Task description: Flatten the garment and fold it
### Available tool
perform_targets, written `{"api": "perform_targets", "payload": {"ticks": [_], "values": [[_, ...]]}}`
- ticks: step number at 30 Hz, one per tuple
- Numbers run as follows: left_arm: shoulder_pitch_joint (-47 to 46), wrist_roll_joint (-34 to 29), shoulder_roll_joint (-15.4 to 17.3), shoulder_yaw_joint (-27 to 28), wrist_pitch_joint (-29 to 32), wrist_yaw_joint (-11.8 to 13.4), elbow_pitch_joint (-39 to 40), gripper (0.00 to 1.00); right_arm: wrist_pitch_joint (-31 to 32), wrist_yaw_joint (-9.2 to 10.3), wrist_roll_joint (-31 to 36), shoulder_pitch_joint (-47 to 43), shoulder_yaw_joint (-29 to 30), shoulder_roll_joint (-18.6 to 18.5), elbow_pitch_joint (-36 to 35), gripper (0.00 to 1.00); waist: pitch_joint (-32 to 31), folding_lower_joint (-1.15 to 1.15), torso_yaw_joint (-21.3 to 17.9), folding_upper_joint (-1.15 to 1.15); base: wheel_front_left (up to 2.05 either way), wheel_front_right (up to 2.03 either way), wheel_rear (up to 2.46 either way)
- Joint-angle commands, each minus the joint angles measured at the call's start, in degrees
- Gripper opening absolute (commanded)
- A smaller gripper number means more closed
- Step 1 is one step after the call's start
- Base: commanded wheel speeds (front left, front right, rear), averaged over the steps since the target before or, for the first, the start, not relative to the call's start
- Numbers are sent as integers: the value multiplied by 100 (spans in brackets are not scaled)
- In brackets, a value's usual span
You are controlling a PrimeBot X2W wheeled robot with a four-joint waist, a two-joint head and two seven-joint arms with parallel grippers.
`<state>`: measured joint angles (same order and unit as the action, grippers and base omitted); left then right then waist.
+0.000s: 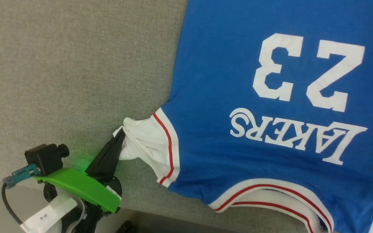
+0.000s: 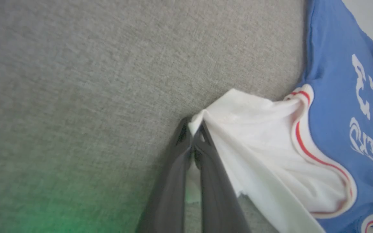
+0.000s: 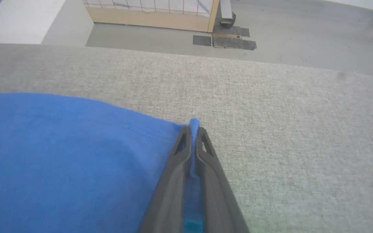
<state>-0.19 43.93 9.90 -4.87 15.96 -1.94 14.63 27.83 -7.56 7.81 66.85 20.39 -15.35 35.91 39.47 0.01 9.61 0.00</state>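
Two slim grips: left pincer (image 2: 193, 128) clamps the white sleeve (image 2: 254, 145) of the royal-blue jersey shirt (image 1: 270, 64), right pincer (image 3: 193, 127) its hem (image 3: 155, 128); tugging could slip either.

Head camera: high above near edge of grey fabric surface (image 1: 60, 64), looks steeply down. Garment (image 1: 270, 81) fills right, print upside down; left gripper (image 1: 119, 137) at lower left.
Left wrist camera: very close, low over surface, sights along left gripper to white sleeve (image 2: 254, 145).
Right wrist camera: close, low, sights along right gripper (image 3: 193, 131) across surface to far edge, floor (image 3: 303, 26) beyond.
Head and left wrist views share sleeve, "23" print, grey surface.
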Motion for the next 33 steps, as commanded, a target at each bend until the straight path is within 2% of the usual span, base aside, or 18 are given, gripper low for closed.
{"api": "perform_targets", "payload": {"ticks": [1,5,7,11,15,24,26,29,33], "values": [[68,-125,73,106,91,265,-607,0,-351,8,-135,-328,-111,-68,-98,0,-340,-1,-68,0,0,0,0],[145,-173,78,63,61,270,-796,0,-1385,8,-487,-1275,-211,-146,-386,0,-898,-1,-193,0,0,0,0],[198,-185,82,50,49,274,-868,0,-1775,8,-616,-1838,-131,-72,-568,0,-1170,-1,-291,0,0,0,0],[338,-175,101,29,82,288,-955,0,-2231,8,-691,-3081,164,306,-1055,0,-1667,-1,-532,0,0,0,0],[477,-192,128,15,144,357,-954,0,-2348,8,-687,-4155,414,651,-1485,0,-2066,-1,-766,0,0,0,0],[828,-157,161,7,229,448,-940,0,-2002,8,-725,-5704,1014,1186,-2234,0,-2760,-1,-1160,0,0,0,0],[981,-129,169,-3,270,477,-928,0,-1643,8,-925,-6149,1135,1239,-2496,0,-2993,-1,-1274,0,0,0,0],[1063,-104,162,-14,290,493,-900,0,-1148,8,-1291,-6434,1134,1244,-2366,0,-3070,-1,-1346,0,0,0,0],[1099,-102,172,-34,323,517,-863,0,-497,8,-1411,-6653,1011,1246,-2046,0,-3065,-1,-1398,0,0,0,0]]}}
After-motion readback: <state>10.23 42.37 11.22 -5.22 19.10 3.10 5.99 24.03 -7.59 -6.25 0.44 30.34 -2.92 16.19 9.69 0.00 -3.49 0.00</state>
